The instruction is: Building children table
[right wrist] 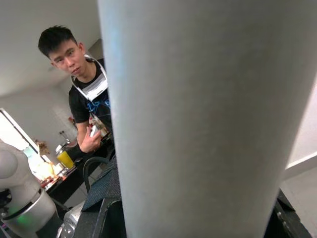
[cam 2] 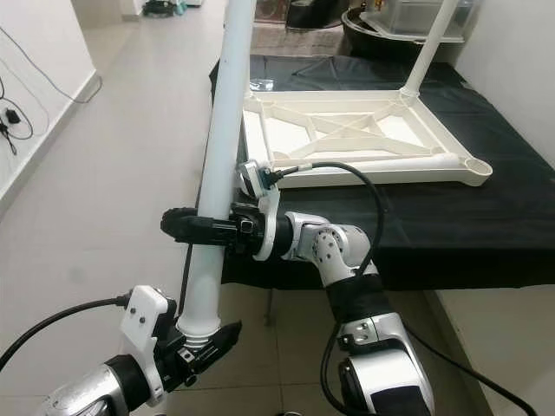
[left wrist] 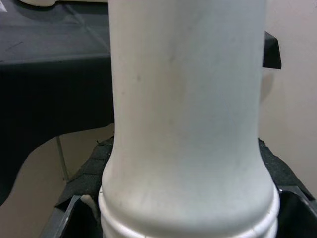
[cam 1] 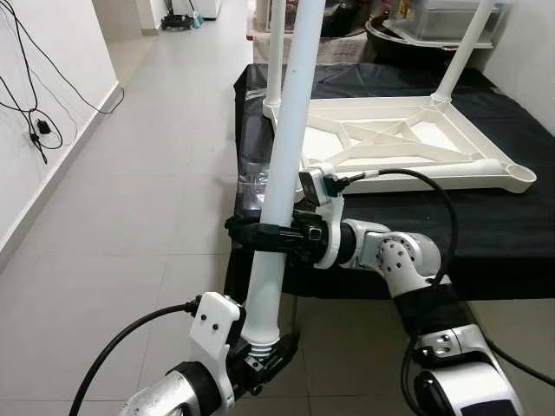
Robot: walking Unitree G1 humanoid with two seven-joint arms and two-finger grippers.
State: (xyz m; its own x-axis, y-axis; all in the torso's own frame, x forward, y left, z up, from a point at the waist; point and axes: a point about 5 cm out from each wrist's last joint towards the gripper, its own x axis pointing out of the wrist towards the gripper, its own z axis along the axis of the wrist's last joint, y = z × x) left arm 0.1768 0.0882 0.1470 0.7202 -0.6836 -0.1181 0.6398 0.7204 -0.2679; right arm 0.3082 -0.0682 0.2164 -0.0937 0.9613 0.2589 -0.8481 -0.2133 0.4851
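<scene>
While both grippers clasp the white table leg (cam 1: 290,130), left fingers (cam 1: 276,354) at its base, right fingers (cam 1: 256,232) clenched mid-shaft.

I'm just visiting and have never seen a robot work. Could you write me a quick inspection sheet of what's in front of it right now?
Surface: black cloth covering a low platform.
Job's things: white tabletop lying upside down on the cloth, two legs already standing in its far corners, near-right corner socket open; a loose white table leg held tilted in front of the platform.
Clutter: crumpled clear plastic at the cloth's near-left edge.
Grippers: left end effector clamps the leg's ribbed lower end; right end effector clamps its middle.
Cables: black cables on both arms; wires and a plug on the left wall.
Surroundings: tiled floor; a person stands nearby.
</scene>
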